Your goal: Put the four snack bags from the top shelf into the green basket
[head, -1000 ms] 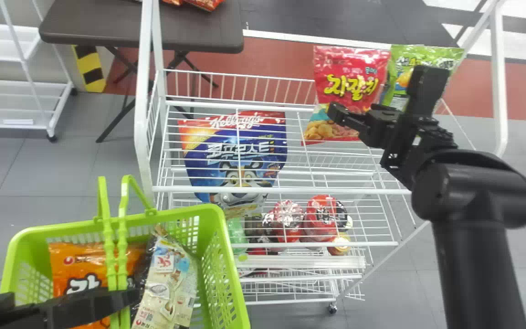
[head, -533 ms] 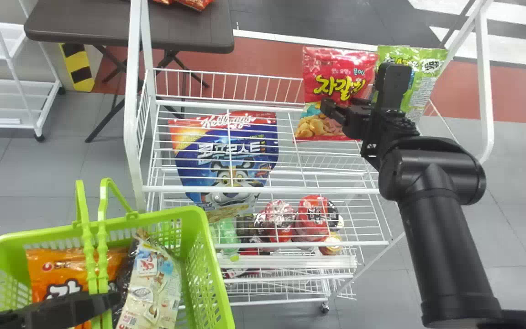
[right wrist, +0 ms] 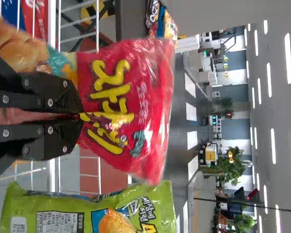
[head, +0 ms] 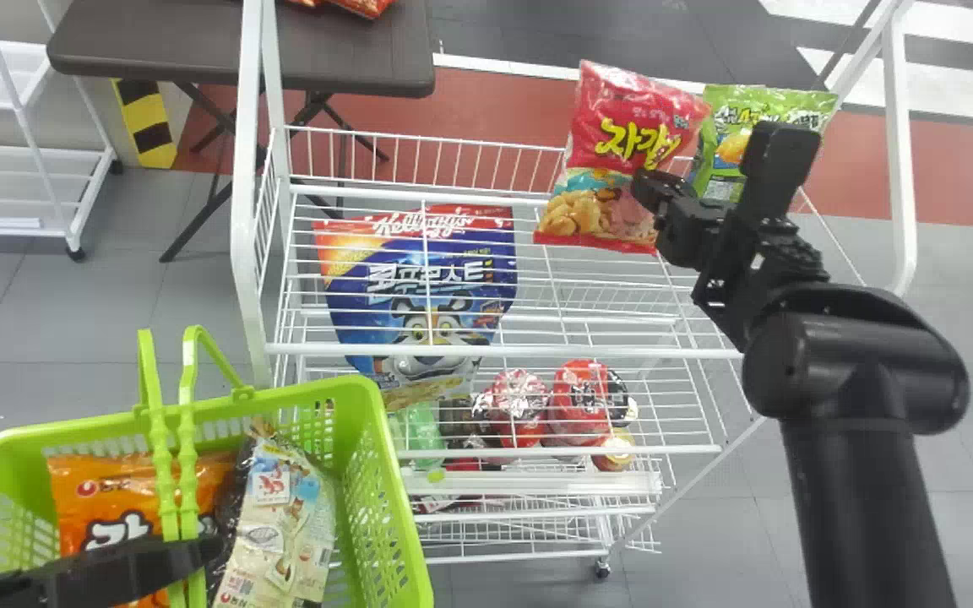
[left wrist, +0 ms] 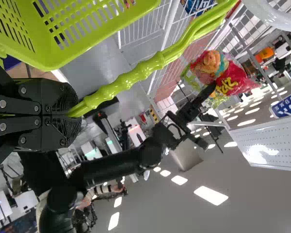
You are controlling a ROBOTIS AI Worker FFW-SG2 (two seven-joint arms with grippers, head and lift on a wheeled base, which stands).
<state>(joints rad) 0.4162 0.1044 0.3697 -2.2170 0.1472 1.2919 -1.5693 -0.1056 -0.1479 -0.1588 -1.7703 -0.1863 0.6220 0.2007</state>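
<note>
Right gripper [right wrist: 80, 116], right of centre in the head view: we see its two fingers pinched together on the red snack bag [head: 622, 160], which leans at a tilt in the upper right, over the top shelf [head: 622, 351]. Beside it, further right and partly behind the arm, we find the green snack bag [head: 719, 156], ungrasped. Through the shelf wires near the centre shows a blue cereal bag [head: 419, 287], which we judge to lie on a lower level and outside the task. At lower left stands the green basket [head: 305, 393]; the left gripper [left wrist: 70, 112] is clamped on the basket handle [left wrist: 157, 60]. Inside the basket we note the orange bag [head: 106, 498] and, to its right, the beige bag [head: 275, 523]. We therefore judge the work half done: two bags are in, the third is gripped but has to be carried to the lower left and released, and the fourth, the green one, is left to fetch.
</note>
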